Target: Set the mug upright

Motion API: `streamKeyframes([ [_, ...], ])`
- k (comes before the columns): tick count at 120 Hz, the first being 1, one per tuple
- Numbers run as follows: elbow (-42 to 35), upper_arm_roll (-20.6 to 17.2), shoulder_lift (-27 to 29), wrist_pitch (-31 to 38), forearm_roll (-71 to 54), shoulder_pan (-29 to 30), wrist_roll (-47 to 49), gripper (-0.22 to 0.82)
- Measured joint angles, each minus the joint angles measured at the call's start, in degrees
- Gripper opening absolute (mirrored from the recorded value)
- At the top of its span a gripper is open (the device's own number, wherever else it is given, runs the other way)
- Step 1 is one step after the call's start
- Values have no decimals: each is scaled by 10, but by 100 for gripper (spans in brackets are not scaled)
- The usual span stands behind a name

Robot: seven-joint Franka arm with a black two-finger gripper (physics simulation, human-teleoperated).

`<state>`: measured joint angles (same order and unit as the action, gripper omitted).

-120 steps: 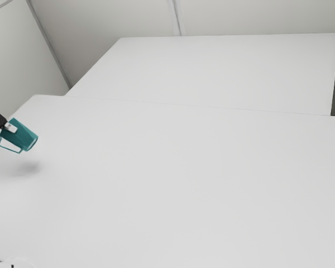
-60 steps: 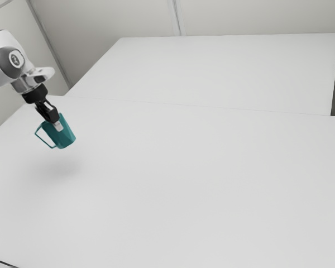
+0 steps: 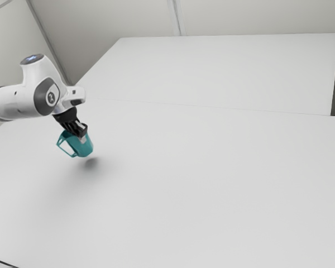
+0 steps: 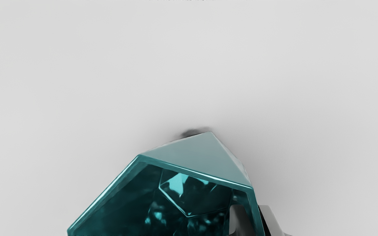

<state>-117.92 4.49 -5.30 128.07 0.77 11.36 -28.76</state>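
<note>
Right now, the mug is up in the gripper, over the part of the white table toward the exterior view's left; it leans rather than standing straight, its mouth toward the gripper and tipped a little to the exterior view's left, its base lower and more to the right; the handle sticks out on the exterior view's left side of it.

The fingers stand close together, pinching the mug's wall between them; in the wrist view one finger is inside the mug and the other finger is outside, with the teal rim passing between; the mouth opens toward the camera there, showing a dark, shiny inside and a flat-sided bottom, while one pale outer side slopes away past the rim.

A dark shadow lies on the table close below the base; I cannot tell for certain whether the lowest edge touches the tabletop; the white arm reaches in from the exterior view's left, with the black gripper angled down to the mug; behind the table is another broad white surface, with pale walls beyond it.
</note>
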Motion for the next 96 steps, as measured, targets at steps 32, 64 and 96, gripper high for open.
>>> streamKeyframes([
  [32, -1, -5, -43, 38, -10, -9, 66, -18],
  [64, 0, -8, -58, 53, -10, -12, 106, -2],
  [96, 7, -20, -11, 28, -7, -15, 125, 42],
])
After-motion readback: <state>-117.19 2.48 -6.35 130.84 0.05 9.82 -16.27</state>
